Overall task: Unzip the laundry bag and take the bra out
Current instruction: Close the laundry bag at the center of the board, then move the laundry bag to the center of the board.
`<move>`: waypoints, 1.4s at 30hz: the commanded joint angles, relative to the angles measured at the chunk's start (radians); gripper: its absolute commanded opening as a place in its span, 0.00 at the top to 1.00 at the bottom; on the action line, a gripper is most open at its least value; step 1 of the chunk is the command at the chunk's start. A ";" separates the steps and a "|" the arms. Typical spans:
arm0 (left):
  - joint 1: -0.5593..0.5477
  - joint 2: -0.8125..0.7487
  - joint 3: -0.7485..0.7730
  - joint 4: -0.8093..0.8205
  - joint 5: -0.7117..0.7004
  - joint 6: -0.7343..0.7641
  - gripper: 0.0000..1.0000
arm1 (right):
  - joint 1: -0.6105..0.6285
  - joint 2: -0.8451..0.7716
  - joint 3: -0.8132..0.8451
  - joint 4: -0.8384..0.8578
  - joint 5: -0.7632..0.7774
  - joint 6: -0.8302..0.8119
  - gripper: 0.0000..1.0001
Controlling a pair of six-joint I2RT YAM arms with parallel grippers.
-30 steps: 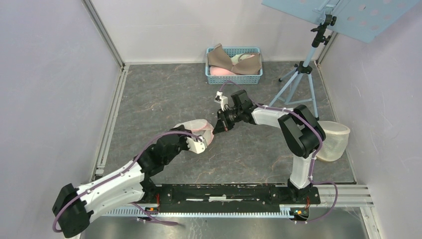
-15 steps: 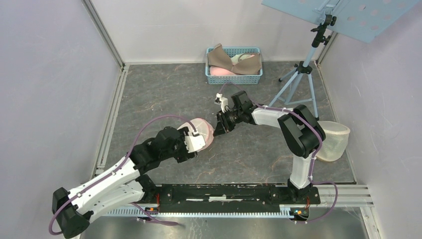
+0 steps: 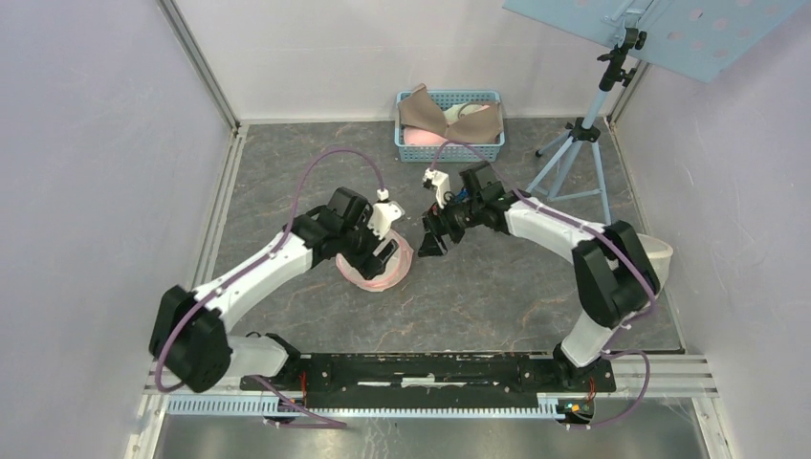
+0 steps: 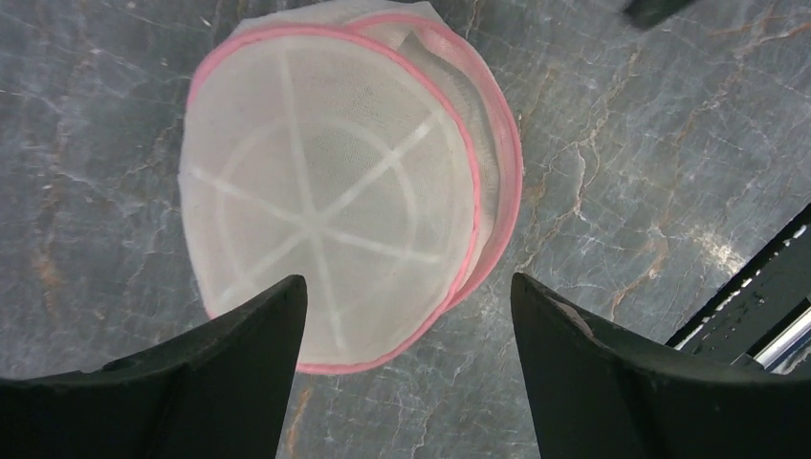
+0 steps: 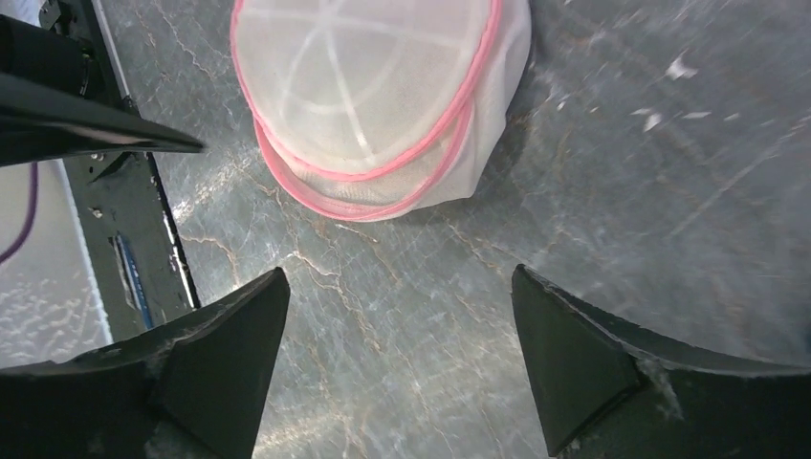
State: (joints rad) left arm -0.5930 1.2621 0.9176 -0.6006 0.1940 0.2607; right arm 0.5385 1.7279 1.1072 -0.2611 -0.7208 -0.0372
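Observation:
The laundry bag (image 3: pixel 376 271) is a round white mesh case with pink rims, lying flat on the grey marbled floor. In the left wrist view the laundry bag (image 4: pixel 325 182) shows its two pink rims offset, with a gap along the right side. The bra is hidden; nothing clear shows through the mesh. My left gripper (image 3: pixel 383 251) hovers open just above the bag, and its jaws (image 4: pixel 406 282) straddle the near rim without touching. My right gripper (image 3: pixel 430 241) is open to the bag's right, its fingers (image 5: pixel 397 273) over bare floor short of the bag (image 5: pixel 368 96).
A blue basket (image 3: pixel 449 143) with brown and pink garments stands at the back wall. A tripod (image 3: pixel 574 158) stands at the back right. A second round white mesh bag (image 3: pixel 643 270) lies behind the right arm. The black base rail (image 3: pixel 430 373) runs along the near edge.
Both grippers have opened and let go of the laundry bag, which now lies on the floor. The left gripper has moved slightly down and sideways, just above it; the right gripper has drawn back slightly.

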 commanded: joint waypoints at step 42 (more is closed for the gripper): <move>0.658 0.523 0.252 0.047 -0.296 0.345 0.01 | -0.506 -0.425 0.057 -0.766 0.453 -0.915 0.02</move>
State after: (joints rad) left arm 0.0689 1.8072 1.1641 -0.5076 -0.0990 0.5274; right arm 0.1005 1.2884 1.1000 -0.9607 -0.3489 -0.8505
